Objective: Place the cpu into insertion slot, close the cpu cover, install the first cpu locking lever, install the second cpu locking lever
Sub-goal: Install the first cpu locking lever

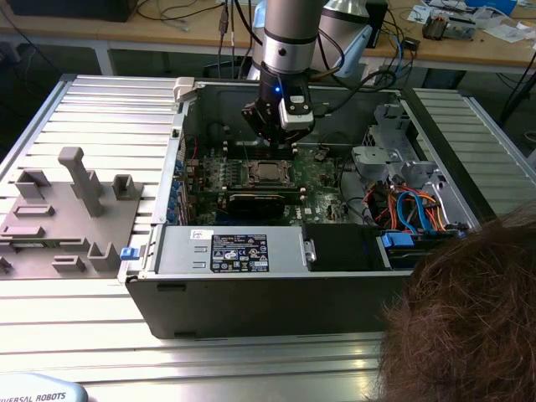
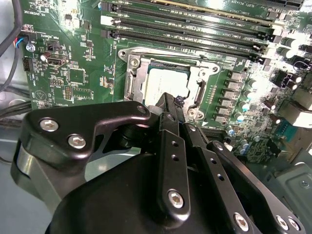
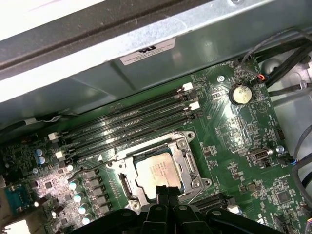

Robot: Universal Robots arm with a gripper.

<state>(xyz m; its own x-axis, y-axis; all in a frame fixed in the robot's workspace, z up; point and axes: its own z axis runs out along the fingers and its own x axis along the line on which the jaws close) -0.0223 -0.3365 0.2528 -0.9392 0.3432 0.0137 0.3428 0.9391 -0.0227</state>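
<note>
The cpu (image 3: 158,170), a silver-grey square, lies in the socket on the green board, also seen as cpu (image 2: 165,84) and cpu (image 1: 268,173). The cpu cover (image 3: 189,163), a silvery frame, lies flat around it, and shows as cpu cover (image 2: 134,78) in the second wrist view. A thin wire lever (image 3: 105,163) runs along one side of the socket. My gripper (image 3: 168,191) hangs just above the socket's edge with its black fingers (image 2: 168,122) pressed together and nothing held. In the exterior view the gripper (image 1: 275,144) is inside the open case, above the board.
Long black memory slots (image 3: 131,124) run beside the socket. The case wall (image 1: 251,276) stands in front, with a drive cage and orange and blue cables (image 1: 410,205) at the exterior view's right. A grey fixture plate (image 1: 67,218) lies outside at the left. A person's head (image 1: 469,318) is at the lower right.
</note>
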